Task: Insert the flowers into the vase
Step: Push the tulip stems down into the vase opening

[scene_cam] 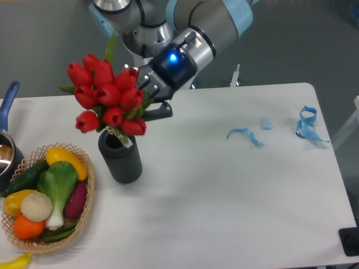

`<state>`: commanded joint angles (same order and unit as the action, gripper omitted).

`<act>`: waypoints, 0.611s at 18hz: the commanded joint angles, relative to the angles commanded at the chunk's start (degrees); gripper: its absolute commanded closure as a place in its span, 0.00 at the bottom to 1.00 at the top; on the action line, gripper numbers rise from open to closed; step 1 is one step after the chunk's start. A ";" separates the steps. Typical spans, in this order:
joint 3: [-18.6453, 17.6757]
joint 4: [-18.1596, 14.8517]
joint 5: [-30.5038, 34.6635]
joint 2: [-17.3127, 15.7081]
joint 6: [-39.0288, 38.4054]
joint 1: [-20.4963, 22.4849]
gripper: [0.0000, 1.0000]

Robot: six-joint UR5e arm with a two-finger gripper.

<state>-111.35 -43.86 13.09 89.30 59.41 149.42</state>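
We see the two-finger gripper [147, 100] pinching the tied red tulip bunch [106, 95] above the ribbed black cylindrical vase [120, 159].

Most of the white table [235, 202] from the centre over to the right edge is open, so plenty of passing room there. Only small stuff on the right: blue ribbon scraps [244, 136] mid-right and another blue ribbon [307, 124] near the far right edge. The left side is crowded: the vase [121, 159] stands left of centre with the flowers [106, 100] filling the space right above its mouth, the wicker basket [84, 207] of toy vegetables is just beside it at lower left, and a pot [7, 151] sits at the left edge. The robot base [148, 50] blocks the top centre.
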 joint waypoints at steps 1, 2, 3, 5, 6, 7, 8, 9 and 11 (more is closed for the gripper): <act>-0.88 0.00 -0.09 -0.88 0.53 -0.18 0.96; -1.50 0.00 -0.09 -1.15 0.62 -0.18 0.96; -2.03 0.00 -0.17 -1.32 0.71 -0.18 0.96; -2.47 0.00 -0.96 -1.41 1.15 -0.18 0.96; -2.56 0.00 -0.97 -1.41 1.41 -0.27 0.96; -2.56 0.00 -0.97 -1.33 1.50 -0.35 0.96; -2.73 0.00 -0.97 -1.24 1.67 -0.53 0.95; -2.91 0.00 -0.97 -1.15 2.37 -0.62 0.95; -3.96 0.00 -0.88 -1.06 4.39 -0.62 0.94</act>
<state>-115.31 -43.86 12.22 88.24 63.80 148.80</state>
